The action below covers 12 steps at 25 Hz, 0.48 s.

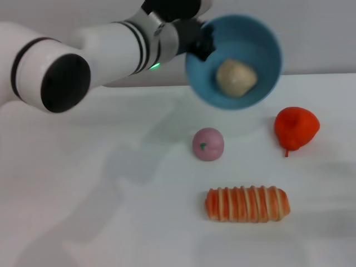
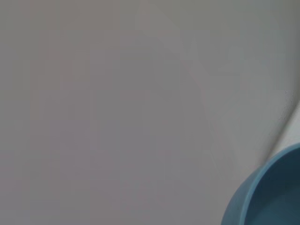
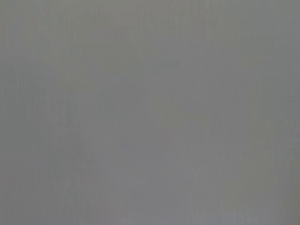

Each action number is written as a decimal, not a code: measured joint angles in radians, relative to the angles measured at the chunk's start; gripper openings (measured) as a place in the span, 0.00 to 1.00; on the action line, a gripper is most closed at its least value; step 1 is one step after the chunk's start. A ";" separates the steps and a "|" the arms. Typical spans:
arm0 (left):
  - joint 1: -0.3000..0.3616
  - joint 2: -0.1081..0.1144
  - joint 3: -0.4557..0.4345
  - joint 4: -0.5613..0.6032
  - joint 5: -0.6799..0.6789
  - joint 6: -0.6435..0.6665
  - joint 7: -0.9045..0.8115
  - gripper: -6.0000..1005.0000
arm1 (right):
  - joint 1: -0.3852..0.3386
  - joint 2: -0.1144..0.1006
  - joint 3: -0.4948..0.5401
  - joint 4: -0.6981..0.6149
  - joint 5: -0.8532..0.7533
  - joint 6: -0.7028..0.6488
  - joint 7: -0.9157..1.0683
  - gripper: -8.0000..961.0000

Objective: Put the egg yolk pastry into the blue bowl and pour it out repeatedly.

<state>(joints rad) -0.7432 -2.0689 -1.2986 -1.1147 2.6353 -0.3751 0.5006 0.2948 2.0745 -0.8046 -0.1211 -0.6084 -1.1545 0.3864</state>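
The left end effector (image 1: 201, 43) is clamping the rim of the blue bowl (image 1: 236, 58), tipping it above the surface (image 1: 111, 194) with the egg yolk pastry (image 1: 236, 77) resting inside.

One blue bowl (image 1: 245, 39), one egg yolk pastry (image 1: 236, 77), one pink ball (image 1: 208, 144), one striped bread (image 1: 248, 204), one red fruit (image 1: 296, 128).

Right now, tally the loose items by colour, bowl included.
Blue: 1, the blue bowl, tilted, held up by the left gripper
Beige: 1, the egg yolk pastry inside it
Pink: 1, ball
Red: 1, fruit
Orange-and-cream: 1, striped bread
Total: 5
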 joint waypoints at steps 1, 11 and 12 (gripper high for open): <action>0.000 -0.001 0.016 0.000 0.000 0.044 0.000 0.01 | -0.001 0.000 0.000 0.004 0.000 0.000 -0.002 0.74; -0.004 -0.007 0.224 0.074 0.001 0.534 -0.001 0.01 | 0.004 0.002 -0.001 0.044 0.001 0.000 -0.004 0.74; -0.005 -0.009 0.252 0.091 0.001 0.586 -0.001 0.01 | 0.005 0.002 -0.001 0.044 0.001 0.000 -0.004 0.74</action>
<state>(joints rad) -0.7481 -2.0779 -1.0462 -1.0235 2.6364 0.2112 0.5000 0.2994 2.0768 -0.8053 -0.0771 -0.6073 -1.1544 0.3826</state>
